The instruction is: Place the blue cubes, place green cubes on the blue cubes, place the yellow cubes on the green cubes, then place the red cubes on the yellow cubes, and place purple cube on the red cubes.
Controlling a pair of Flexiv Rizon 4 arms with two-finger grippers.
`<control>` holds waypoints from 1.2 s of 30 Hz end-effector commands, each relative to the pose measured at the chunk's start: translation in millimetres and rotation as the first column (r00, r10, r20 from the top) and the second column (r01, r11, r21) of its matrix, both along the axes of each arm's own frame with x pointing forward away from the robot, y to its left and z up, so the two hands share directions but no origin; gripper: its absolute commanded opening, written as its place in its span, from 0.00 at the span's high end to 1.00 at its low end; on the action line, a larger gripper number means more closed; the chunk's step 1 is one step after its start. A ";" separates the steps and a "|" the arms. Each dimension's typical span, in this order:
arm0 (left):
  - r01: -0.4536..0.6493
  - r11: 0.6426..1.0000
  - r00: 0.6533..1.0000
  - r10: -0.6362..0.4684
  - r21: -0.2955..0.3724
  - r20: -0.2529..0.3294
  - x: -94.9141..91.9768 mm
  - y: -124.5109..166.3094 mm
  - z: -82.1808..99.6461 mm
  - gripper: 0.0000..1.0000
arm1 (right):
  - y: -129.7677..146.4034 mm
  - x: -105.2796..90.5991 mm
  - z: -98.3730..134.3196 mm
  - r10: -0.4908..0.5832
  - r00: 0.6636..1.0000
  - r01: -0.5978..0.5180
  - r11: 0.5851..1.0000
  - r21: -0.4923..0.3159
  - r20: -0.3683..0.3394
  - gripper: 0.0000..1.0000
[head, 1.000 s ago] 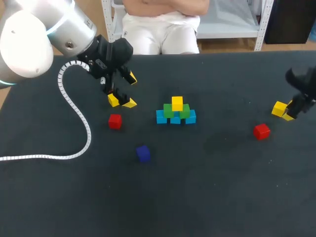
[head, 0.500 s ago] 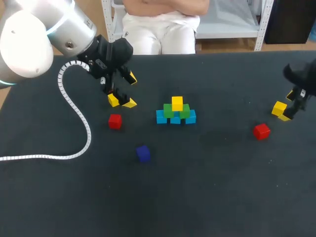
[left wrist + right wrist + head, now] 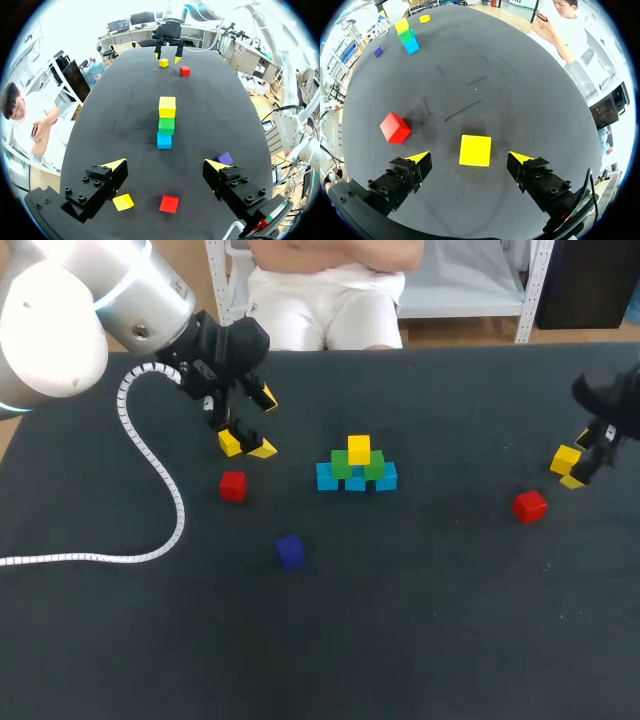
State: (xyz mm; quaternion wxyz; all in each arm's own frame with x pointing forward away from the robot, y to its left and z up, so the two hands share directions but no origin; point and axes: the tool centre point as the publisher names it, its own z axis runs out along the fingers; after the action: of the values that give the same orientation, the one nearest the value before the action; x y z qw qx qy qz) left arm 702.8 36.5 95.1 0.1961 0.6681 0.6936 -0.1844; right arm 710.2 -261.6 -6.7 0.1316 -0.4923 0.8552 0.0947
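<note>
Loose yellow cube (image 3: 475, 150) sits on the surface (image 3: 420, 620) well right of the stack (image 3: 357, 468), straddled untouched by the right gripper (image 3: 468, 157), fingers spread, presumably lined up to grasp it for the yellow tier; left gripper (image 3: 165, 165) likewise released.

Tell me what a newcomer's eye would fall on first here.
The small pyramid of cubes in the middle of the table: blue at the bottom, green above, one yellow on top. Next, the big white left arm at the far left corner, its ribbed cable looping over the dark tabletop. At the right edge, the right arm holds its open jaws either side of a loose yellow cube.
</note>
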 end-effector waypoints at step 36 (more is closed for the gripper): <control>0.001 1.000 1.000 -0.001 0.002 -0.002 0.7 0.0 0.4 0.00 | 4.2 11.7 -7.1 0.047 0.999 -0.047 0.999 -0.001 -0.008 1.00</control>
State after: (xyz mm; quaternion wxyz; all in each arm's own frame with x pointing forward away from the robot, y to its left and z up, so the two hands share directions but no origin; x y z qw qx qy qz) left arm 702.8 36.5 95.1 0.1961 0.6681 0.6936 -0.1844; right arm 720.4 -257.4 -14.1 0.1263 -0.5114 0.8444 0.0972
